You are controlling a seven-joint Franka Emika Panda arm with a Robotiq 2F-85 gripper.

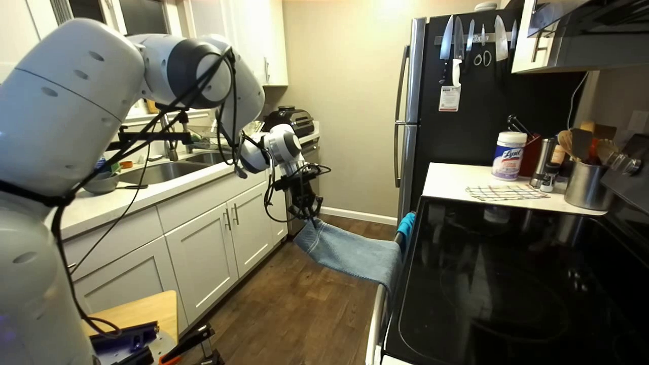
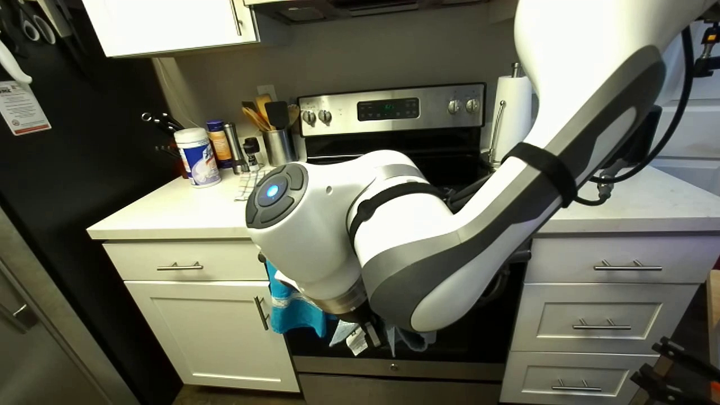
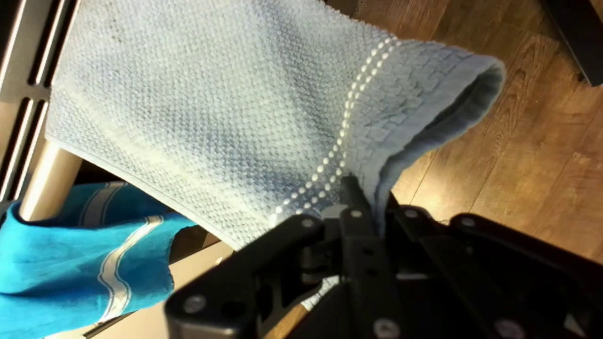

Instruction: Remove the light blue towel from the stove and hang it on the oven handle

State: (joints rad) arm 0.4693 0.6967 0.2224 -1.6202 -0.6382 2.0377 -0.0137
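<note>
The light blue towel [image 1: 350, 249] stretches from my gripper [image 1: 313, 218] across to the oven handle [image 1: 375, 317], which it covers where the two meet. In the wrist view my gripper [image 3: 370, 197] is shut on the hemmed end of the towel [image 3: 212, 89], near a double row of white stitches. The towel's far end lies over the handle [image 3: 54, 176]; how it hangs behind the bar is hidden. No towel lies on the black stove [image 1: 487, 294]. In an exterior view the arm blocks most of the stove [image 2: 394, 115], and only towel corners [image 2: 419, 340] show beneath.
A bright blue cloth with a white stripe [image 3: 113, 273] hangs on the handle beside the towel. White cabinets [image 1: 218, 243] face the stove across a wooden floor [image 1: 304, 304]. A black refrigerator [image 1: 476, 116] and a counter with a wipes tub [image 1: 508, 157] stand beyond the cooktop.
</note>
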